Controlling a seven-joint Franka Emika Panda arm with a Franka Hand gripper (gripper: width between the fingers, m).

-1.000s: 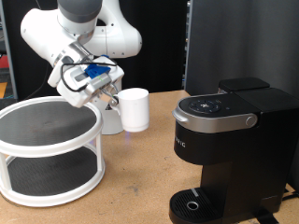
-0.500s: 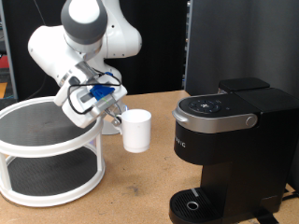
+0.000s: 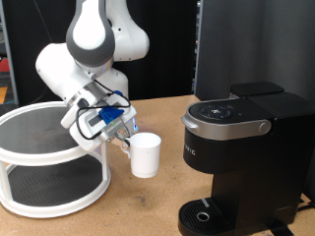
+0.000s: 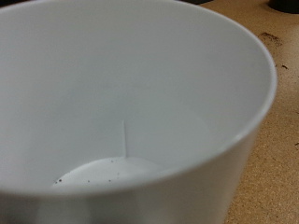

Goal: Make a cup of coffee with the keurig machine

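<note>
My gripper is shut on the handle side of the white cup and holds it upright in the air above the table, left of the keurig machine in the exterior view. The cup hangs at about the level of the machine's body, higher than its round drip base. The machine's top lid is down. In the wrist view the cup fills the picture; its inside is white and empty, with small dark specks at the bottom. The fingers do not show there.
A white two-tier round rack with dark mesh shelves stands at the exterior view's left, close to the arm. The brown table lies below the cup. A dark panel stands behind the machine.
The arm has carried the cup down and towards the exterior view's right and bottom, from beside the rack's top shelf closer to the keurig machine.
</note>
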